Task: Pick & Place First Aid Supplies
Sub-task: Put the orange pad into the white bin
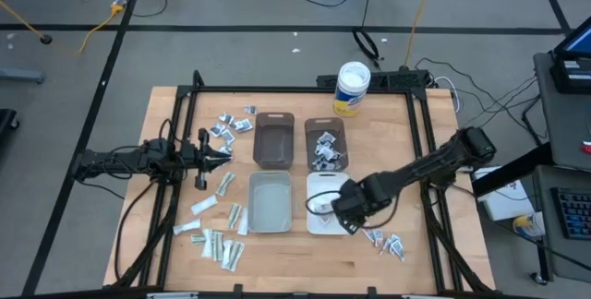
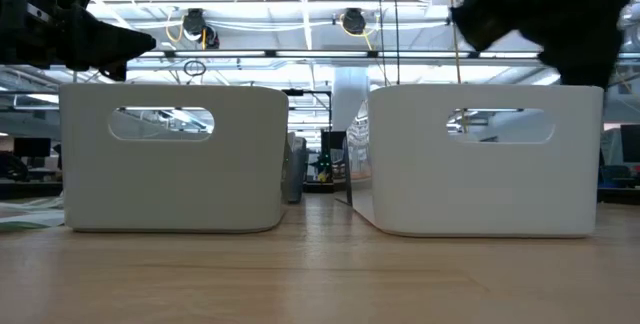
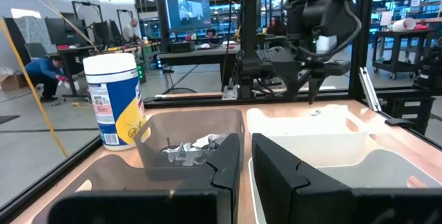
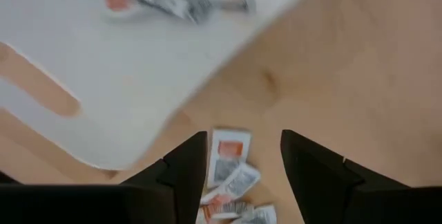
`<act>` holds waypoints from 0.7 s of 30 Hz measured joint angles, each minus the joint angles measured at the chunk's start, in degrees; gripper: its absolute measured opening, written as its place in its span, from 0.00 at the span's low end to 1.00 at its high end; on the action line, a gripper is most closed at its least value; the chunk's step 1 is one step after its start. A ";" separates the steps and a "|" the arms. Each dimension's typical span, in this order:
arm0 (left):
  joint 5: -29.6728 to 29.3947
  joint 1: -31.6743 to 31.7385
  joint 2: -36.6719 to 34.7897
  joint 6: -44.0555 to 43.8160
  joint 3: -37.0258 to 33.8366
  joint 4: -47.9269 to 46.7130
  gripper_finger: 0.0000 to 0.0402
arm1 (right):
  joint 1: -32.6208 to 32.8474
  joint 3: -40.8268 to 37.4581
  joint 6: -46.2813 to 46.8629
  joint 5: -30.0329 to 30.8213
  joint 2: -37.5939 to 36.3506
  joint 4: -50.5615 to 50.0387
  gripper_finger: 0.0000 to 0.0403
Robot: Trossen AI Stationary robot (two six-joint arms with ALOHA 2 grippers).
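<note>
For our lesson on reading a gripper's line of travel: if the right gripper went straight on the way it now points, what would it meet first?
Probably the small packets on the wooden table, framed between the open fingers of the right gripper, beside the white bin.

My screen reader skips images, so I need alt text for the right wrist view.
The right claw, open and empty, hangs over a small heap of red-marked first aid packets on the wooden table. Beside it is a white bin with packets inside.

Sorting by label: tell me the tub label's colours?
Yellow and blue on the white tub; left wrist view.
</note>
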 joint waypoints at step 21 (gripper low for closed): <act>0.00 0.00 0.02 0.00 0.01 0.00 0.12 | 12.93 -7.45 25.17 -0.04 -4.29 2.42 0.45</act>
